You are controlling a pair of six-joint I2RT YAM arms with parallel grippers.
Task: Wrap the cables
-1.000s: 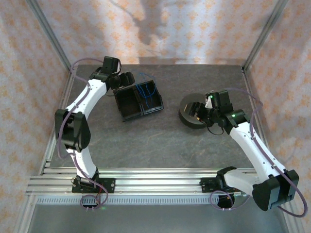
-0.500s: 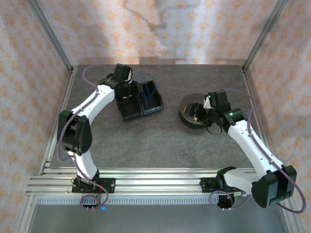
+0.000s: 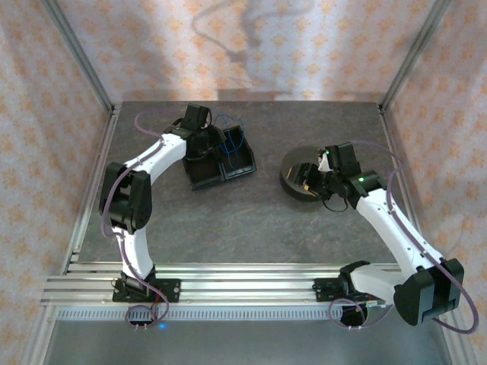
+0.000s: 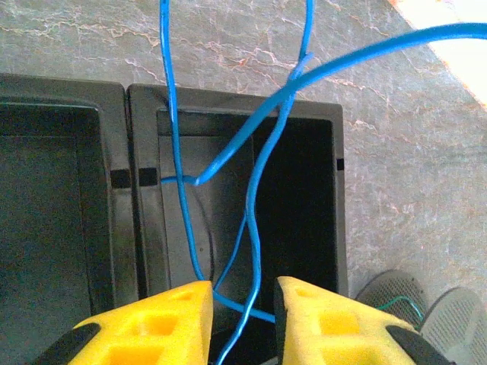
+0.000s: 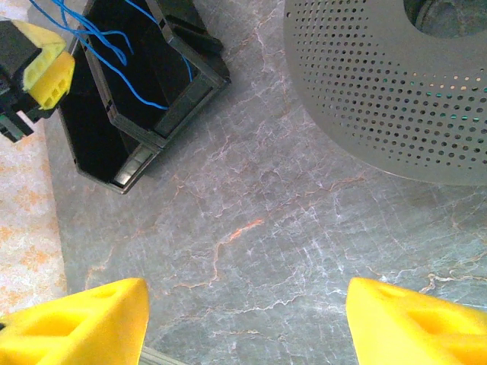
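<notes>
Cream curtains (image 3: 304,46) with an orange print are hung around three sides of a grey, stone-patterned table (image 3: 251,228), whose surface looks flat, hard and rather smooth. A black bin (image 3: 199,173) with two compartments is placed on the far left part, and a dark round spool (image 3: 295,186) is placed to the right of it, well apart.

The blue cable (image 4: 255,198) is found in the right compartment of the bin, in loose loops that rise above the rim. The left gripper (image 4: 243,293) is held just over this compartment with its fingers apart, and two strands pass between them without being clamped. The right gripper (image 5: 243,319) is held near the spool, its fingers spread wide on nothing. A short piece of green wire (image 4: 403,306) is seen at the near right, but where it leads cannot be told.

The blue cable is judged to be very light, soft and springy, so it is likely to slip or uncoil. It is best pinched firmly where strands cross.
</notes>
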